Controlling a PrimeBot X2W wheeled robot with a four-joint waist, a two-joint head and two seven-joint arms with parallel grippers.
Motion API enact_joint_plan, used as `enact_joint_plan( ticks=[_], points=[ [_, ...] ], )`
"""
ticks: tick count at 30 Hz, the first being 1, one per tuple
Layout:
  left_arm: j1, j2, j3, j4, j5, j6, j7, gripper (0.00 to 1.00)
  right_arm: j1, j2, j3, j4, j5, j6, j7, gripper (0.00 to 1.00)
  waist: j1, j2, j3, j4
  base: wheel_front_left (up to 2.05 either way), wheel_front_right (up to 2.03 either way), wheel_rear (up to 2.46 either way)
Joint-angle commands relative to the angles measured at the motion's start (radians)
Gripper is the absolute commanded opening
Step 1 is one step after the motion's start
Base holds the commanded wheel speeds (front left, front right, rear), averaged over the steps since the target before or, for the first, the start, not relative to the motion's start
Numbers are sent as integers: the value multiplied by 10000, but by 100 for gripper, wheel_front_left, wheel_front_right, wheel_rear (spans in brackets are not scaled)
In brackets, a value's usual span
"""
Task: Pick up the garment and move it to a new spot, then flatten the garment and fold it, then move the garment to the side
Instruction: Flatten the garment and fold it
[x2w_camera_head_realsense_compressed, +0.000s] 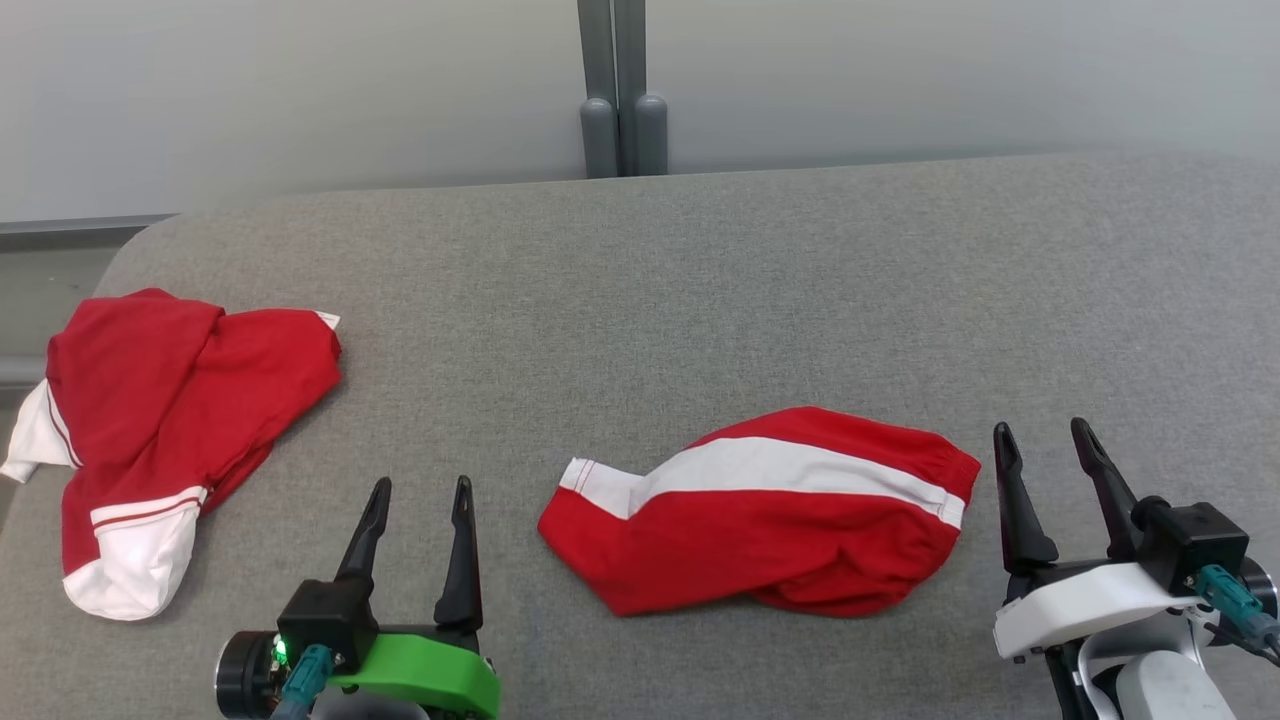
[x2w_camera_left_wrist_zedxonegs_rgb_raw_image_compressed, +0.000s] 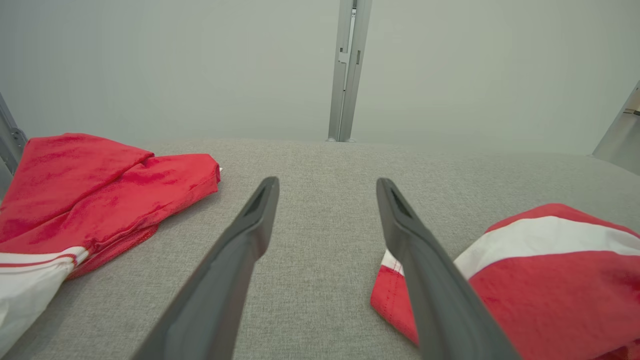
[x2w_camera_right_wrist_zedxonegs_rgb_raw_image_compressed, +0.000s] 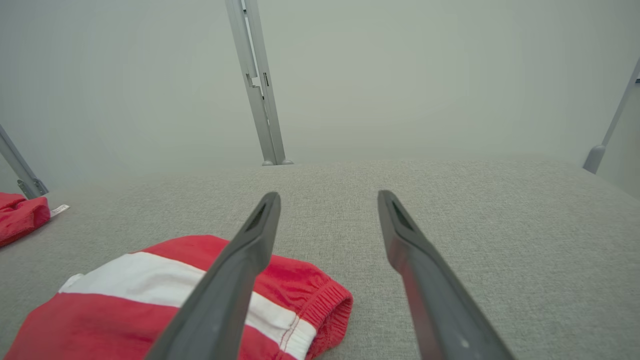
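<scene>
A red garment (x2w_camera_head_realsense_compressed: 770, 510) with a broad white stripe lies folded into a compact shape on the grey worktop (x2w_camera_head_realsense_compressed: 700, 300), near the front edge and a little right of the middle. Its elastic band end points toward the right edge, and its narrower white-tipped end points left.

The left gripper (x2w_camera_head_realsense_compressed: 422, 482) sits near the front edge, just left of the garment, with its two fingers spread apart over bare worktop. In the left wrist view its right finger (x2w_camera_left_wrist_zedxonegs_rgb_raw_image_compressed: 430, 280) crosses in front of the garment's white-tipped corner; whether they touch cannot be told.

The right gripper (x2w_camera_head_realsense_compressed: 1041, 426) sits near the front edge, just right of the band end, also with its fingers spread apart and apart from the cloth. In the right wrist view the band end (x2w_camera_right_wrist_zedxonegs_rgb_raw_image_compressed: 325, 305) lies low beside the left finger (x2w_camera_right_wrist_zedxonegs_rgb_raw_image_compressed: 235, 280).

A second garment (x2w_camera_head_realsense_compressed: 170, 420), red with white trim, lies crumpled at the left edge, well apart from the first. A grey post (x2w_camera_head_realsense_compressed: 622, 90) stands behind the back edge against a pale wall (x2w_camera_head_realsense_compressed: 300, 90).
</scene>
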Motion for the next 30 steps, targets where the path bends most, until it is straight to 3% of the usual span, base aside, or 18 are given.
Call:
enact_joint_plan(
  ticks=[1,21,30],
  points=[
    [189,27,41,42,-6,-30,-5,100,28,69,-36,57,-70,-3,-81,100,0,0,-26,25,0,0,0],
    [315,27,-34,83,-27,-12,-5,100,55,235,-49,450,-228,-3,-109,100,0,0,-113,-32,0,0,0],
    [118,27,-56,96,-55,34,-7,100,12,200,-323,1334,432,-3,1265,100,0,0,133,27,0,0,0]
  ],
)
